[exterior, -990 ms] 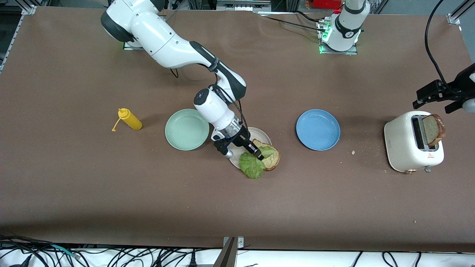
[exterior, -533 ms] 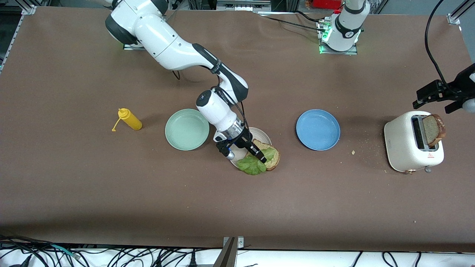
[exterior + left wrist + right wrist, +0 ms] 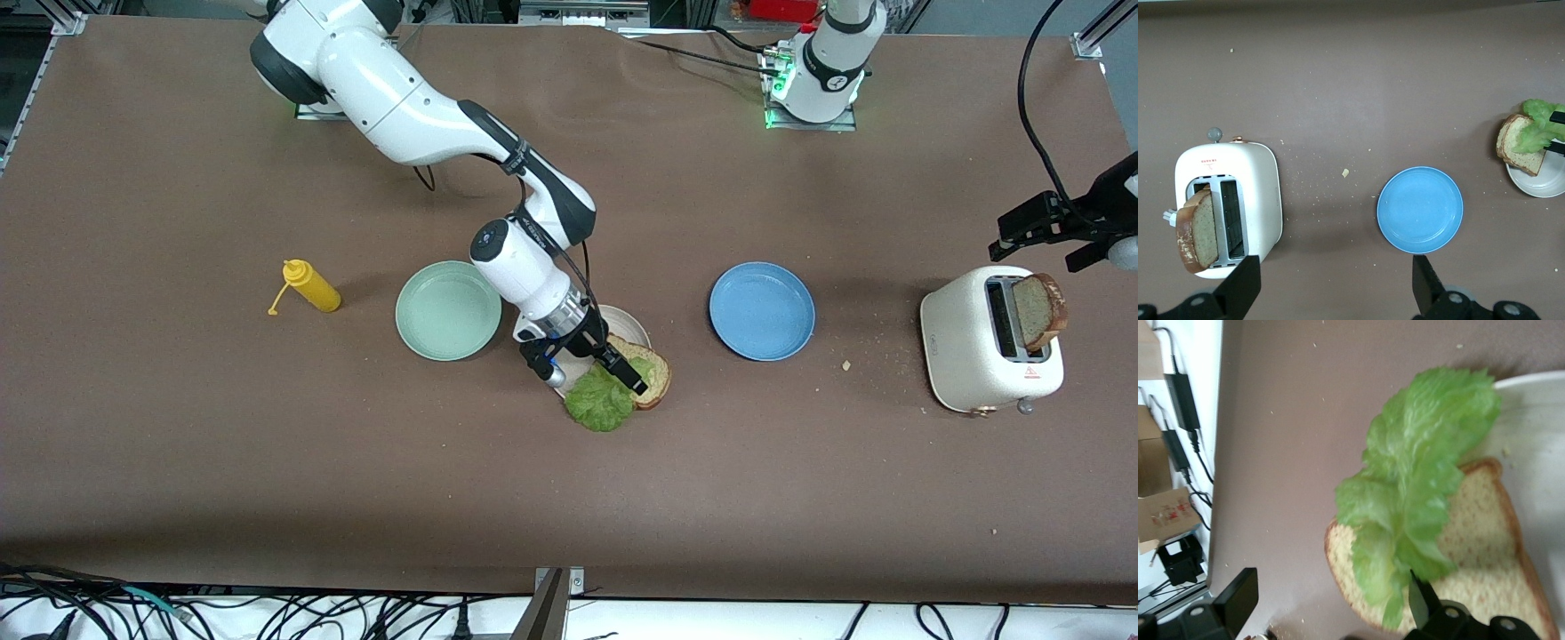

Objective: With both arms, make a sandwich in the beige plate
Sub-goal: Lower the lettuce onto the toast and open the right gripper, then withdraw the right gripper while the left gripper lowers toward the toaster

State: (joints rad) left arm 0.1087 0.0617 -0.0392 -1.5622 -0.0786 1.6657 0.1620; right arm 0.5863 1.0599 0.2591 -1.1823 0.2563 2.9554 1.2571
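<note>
The beige plate (image 3: 622,318) lies mid-table with one bread slice (image 3: 653,372) on it, overhanging the rim toward the front camera. A ruffled green lettuce leaf (image 3: 603,402) lies partly on that slice (image 3: 1478,540) and partly over the table. My right gripper (image 3: 618,378) hovers low over the leaf (image 3: 1418,487), open, one fingertip (image 3: 1421,600) at the leaf's edge. A second bread slice (image 3: 1042,311) stands in the white toaster (image 3: 965,356) at the left arm's end. My left gripper (image 3: 1038,249) waits above the toaster (image 3: 1261,193), open and empty (image 3: 1333,287).
A mint-green plate (image 3: 449,311) sits beside the beige plate toward the right arm's end, and a yellow squeeze bottle (image 3: 311,286) lies past it. An empty blue plate (image 3: 762,311) lies between the beige plate and the toaster. Crumbs dot the table near the toaster.
My right gripper has opened and let go of the lettuce, which now rests on the bread slice. The left arm has not moved.
</note>
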